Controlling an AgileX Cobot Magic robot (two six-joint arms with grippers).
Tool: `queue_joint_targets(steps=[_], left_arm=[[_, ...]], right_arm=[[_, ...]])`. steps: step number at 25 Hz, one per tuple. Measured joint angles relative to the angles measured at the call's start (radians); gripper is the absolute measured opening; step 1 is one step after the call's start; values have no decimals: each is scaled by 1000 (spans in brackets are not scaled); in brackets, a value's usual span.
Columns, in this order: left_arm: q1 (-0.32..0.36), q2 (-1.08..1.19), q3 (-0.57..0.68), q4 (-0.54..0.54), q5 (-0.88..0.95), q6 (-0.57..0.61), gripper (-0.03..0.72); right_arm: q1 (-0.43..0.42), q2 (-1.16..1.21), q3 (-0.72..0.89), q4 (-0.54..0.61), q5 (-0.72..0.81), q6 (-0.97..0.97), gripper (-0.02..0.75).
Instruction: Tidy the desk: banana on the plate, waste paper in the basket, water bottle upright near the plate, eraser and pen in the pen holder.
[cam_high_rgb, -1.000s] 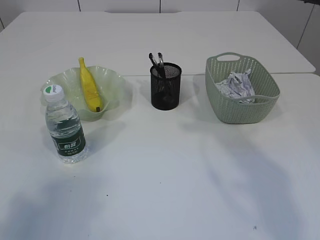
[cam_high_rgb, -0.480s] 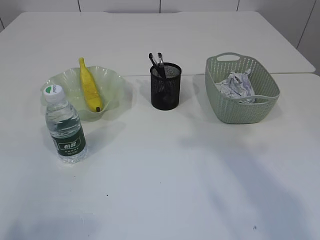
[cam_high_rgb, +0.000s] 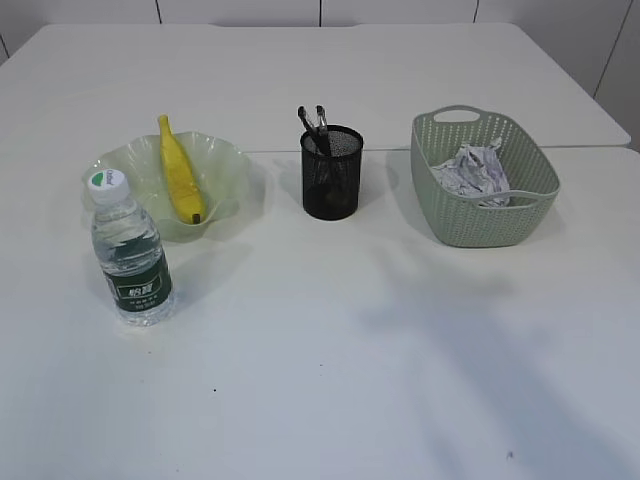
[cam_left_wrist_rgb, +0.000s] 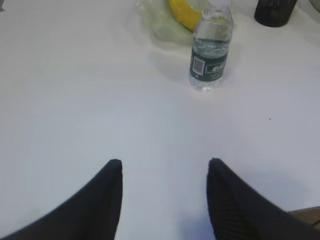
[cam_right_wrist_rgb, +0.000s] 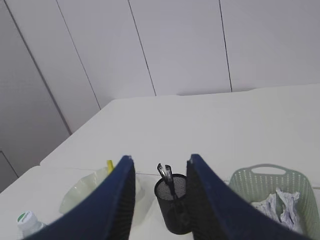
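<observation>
Both our pincers, left (cam_left_wrist_rgb: 164, 162) and right (cam_right_wrist_rgb: 160, 159), gape empty; we see the clear plastic water bottle (cam_high_rgb: 129, 252) upright beside the pale-green wavy plate (cam_high_rgb: 225, 175).

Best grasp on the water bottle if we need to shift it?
Grip the water bottle around its labelled mid-body, coming in level from the open front-left side. It stands upright, its round body narrows to the cap, and the plate sits close behind it, so that side is probably tighter.

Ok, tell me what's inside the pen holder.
Two dark pen tops stick out of the holder. The black mesh hides the rest, so the eraser can't be confirmed.
</observation>
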Motion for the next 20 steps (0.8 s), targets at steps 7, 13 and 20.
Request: queue_joint_targets(steps=[7,13,20], left_arm=[[0,0,17,20,0,1,354],[0,0,17,20,-1,1,351],[0,0,17,21,-1,1,351]], right_arm=[[0,-69,42,0,-16,0,264],[0,-131,76,0,-34,2,264],[0,-200,122,0,-67,20,265]])
